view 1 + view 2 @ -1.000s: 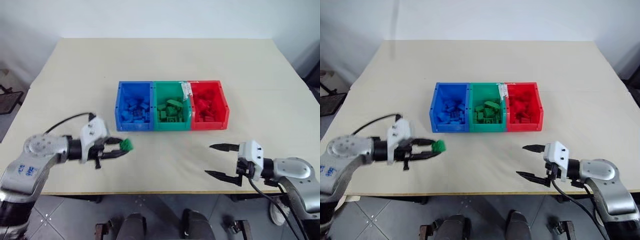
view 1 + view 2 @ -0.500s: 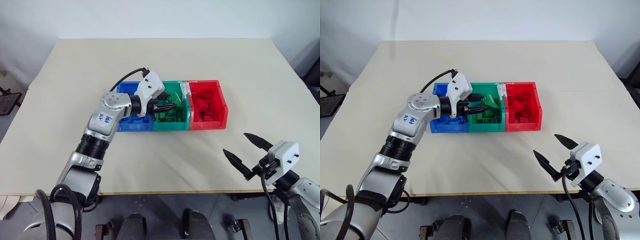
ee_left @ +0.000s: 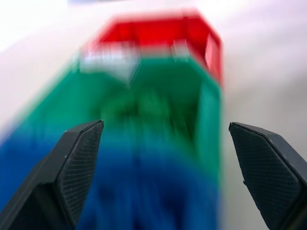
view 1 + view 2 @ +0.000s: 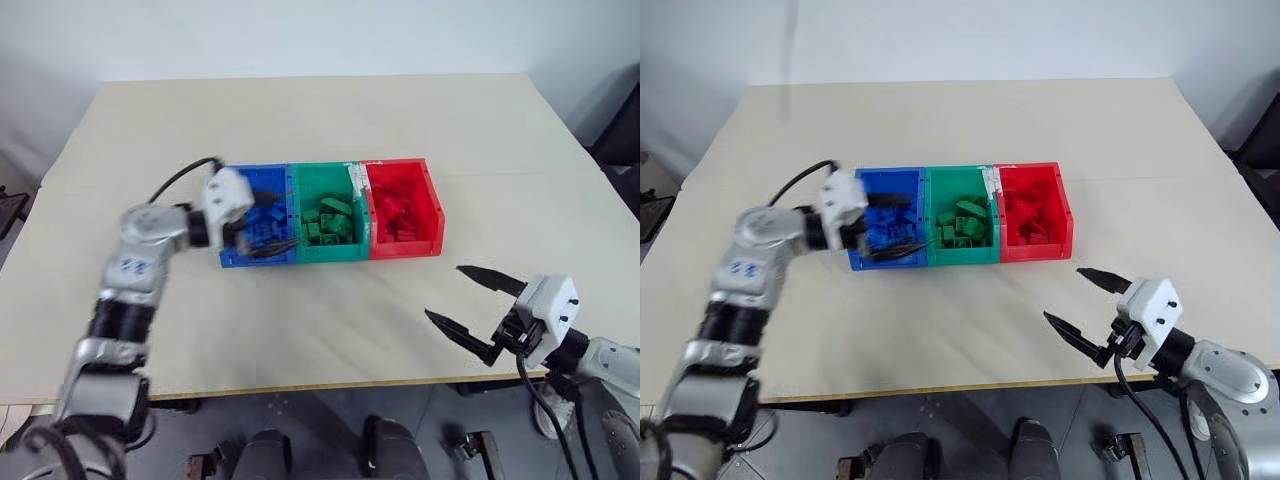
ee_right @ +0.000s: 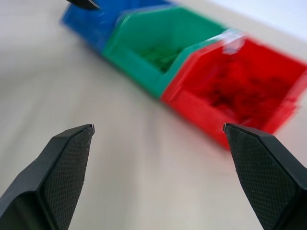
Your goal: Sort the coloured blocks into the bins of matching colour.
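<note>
The table [image 4: 300, 110] carries the three joined bins [image 4: 395, 246] near its middle, a little toward the near edge, with blue on the robot's left, green in the centre and red on the right. A second ago the left gripper [image 4: 268, 244] was out over the near left part of the table, pinching a green block; half a second ago it was over the green bin [image 4: 312, 252]; now its fingers are spread wide with nothing between them, so the block has evidently been dropped among the green blocks [image 4: 325, 221] piled in that bin. No loose block lies on the table top, which suggests the sorting is at or near its end. The left arm is bent in from the left edge, its gripper roughly level over the blue bin [image 4: 233, 256], pulling back from the green one. The right gripper [image 4: 462, 300] hangs over the near right edge, jaws wide and empty, pointing toward the bins.
</note>
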`<control>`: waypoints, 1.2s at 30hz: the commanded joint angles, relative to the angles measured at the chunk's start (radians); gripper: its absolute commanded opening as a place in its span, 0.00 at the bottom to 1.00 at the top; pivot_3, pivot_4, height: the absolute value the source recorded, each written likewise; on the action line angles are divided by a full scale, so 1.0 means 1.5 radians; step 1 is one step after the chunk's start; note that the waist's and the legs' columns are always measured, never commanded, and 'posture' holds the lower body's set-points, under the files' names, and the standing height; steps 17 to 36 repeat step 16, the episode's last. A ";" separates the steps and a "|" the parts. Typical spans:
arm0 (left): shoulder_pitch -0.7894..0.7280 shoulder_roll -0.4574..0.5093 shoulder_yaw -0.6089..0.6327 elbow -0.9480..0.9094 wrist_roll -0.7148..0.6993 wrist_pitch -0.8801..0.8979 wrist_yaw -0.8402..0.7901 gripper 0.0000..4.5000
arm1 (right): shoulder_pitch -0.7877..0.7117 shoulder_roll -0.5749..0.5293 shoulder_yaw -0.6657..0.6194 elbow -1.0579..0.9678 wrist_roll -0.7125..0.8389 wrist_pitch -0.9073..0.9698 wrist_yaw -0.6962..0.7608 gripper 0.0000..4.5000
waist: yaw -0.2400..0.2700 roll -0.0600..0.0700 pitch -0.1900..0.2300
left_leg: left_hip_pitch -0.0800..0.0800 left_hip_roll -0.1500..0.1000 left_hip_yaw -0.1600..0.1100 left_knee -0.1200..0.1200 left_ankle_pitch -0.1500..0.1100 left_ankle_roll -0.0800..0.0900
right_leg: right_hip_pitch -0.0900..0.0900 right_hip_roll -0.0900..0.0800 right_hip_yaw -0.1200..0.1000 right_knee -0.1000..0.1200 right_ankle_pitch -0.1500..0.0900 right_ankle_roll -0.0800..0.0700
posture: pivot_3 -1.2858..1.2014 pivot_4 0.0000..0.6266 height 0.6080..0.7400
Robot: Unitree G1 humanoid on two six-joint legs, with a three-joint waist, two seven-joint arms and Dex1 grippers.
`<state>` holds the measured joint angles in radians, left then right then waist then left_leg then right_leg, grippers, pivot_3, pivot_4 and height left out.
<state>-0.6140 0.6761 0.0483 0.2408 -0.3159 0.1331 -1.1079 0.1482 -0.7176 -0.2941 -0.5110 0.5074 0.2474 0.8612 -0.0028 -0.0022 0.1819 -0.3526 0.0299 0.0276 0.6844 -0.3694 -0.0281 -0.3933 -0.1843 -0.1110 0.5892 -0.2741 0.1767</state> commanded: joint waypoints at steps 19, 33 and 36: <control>0.342 0.090 0.205 -0.186 -0.055 -0.046 0.035 0.99 | -0.140 -0.048 0.046 0.165 -0.022 -0.075 0.149 1.00 | 0.017 -0.001 0.001 | -0.001 0.000 0.000 0.002 0.000 0.000 | 0.000 0.000 0.000 0.000 0.000 0.000 | 0.52 0.24 1.00; 0.342 0.090 0.205 -0.186 -0.055 -0.046 0.035 0.99 | -0.140 -0.048 0.046 0.165 -0.022 -0.075 0.149 1.00 | 0.017 -0.001 0.001 | -0.001 0.000 0.000 0.002 0.000 0.000 | 0.000 0.000 0.000 0.000 0.000 0.000 | 0.52 0.24 1.00; 0.342 0.090 0.205 -0.186 -0.055 -0.046 0.035 0.99 | -0.140 -0.048 0.046 0.165 -0.022 -0.075 0.149 1.00 | 0.017 -0.001 0.001 | -0.001 0.000 0.000 0.002 0.000 0.000 | 0.000 0.000 0.000 0.000 0.000 0.000 | 0.52 0.24 1.00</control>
